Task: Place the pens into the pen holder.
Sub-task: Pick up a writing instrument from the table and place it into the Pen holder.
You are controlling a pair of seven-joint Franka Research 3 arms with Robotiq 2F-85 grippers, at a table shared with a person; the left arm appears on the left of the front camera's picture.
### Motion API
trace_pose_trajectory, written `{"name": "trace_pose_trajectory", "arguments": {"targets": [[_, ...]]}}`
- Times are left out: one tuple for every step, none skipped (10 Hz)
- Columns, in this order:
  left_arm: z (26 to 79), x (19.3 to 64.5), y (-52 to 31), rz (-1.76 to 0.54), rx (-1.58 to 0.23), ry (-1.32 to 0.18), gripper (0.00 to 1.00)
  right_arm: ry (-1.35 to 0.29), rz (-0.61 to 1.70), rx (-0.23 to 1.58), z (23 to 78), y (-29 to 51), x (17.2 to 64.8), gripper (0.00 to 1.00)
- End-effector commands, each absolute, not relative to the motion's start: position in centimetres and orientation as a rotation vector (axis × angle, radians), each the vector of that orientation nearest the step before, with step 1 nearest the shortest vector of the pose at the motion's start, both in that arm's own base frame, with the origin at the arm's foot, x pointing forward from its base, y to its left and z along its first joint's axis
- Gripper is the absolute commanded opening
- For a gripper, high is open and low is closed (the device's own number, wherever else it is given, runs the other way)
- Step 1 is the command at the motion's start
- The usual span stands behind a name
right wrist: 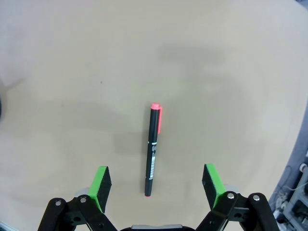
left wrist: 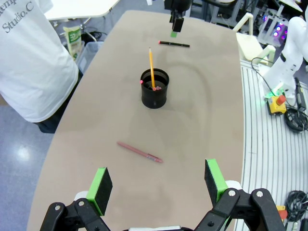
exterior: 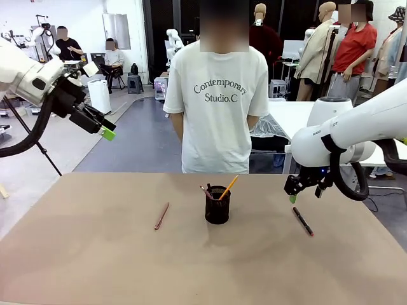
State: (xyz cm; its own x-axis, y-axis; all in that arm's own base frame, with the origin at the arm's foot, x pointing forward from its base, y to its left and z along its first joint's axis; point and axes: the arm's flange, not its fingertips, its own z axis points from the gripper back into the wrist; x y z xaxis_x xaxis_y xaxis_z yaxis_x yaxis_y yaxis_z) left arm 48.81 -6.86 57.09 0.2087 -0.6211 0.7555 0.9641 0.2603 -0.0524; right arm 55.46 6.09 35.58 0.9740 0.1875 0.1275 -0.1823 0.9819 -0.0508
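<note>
Now | black pen point(right wrist: 153, 144), red cap, flat on table point(right wrist: 72, 57) | right hand point(right wrist: 155, 179) released | left hand point(left wrist: 158, 183) released

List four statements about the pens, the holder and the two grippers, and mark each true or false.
1. The orange-yellow pencil stands in the black wire-mesh pen holder. True.
2. The reddish-brown pen is inside the holder. False: it lies flat on the table, apart from the holder, on the robot's left side of it.
3. The right gripper is shut on the black pen with a red tip. False: its jaws are open on either side of the pen, which lies on the table.
4. The left gripper is open and holds nothing. True.
</note>
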Motion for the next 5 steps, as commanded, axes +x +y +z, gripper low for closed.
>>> {"name": "trace_pose_trajectory", "arguments": {"targets": [[57.2, 48.9, -6.9, -1.203, -0.594, -0.694, 1.00, -0.149, 0.204, -0.011, 35.1, 5.7, 56.7, 1.00], [57.2, 48.9, -6.9, -1.203, -0.594, -0.694, 1.00, -0.149, 0.212, 0.010, 34.5, 5.5, 56.6, 1.00], [57.2, 48.9, -6.9, -1.203, -0.594, -0.694, 1.00, -0.147, 0.209, 0.007, 33.8, 5.4, 56.7, 1.00], [57.2, 48.9, -6.9, -1.203, -0.594, -0.694, 1.00, -0.150, 0.207, 0.001, 33.2, 5.2, 57.0, 1.00], [57.2, 48.9, -6.9, -1.203, -0.594, -0.694, 1.00, -0.142, 0.212, 0.010, 32.7, 5.2, 56.7, 1.00]]}}
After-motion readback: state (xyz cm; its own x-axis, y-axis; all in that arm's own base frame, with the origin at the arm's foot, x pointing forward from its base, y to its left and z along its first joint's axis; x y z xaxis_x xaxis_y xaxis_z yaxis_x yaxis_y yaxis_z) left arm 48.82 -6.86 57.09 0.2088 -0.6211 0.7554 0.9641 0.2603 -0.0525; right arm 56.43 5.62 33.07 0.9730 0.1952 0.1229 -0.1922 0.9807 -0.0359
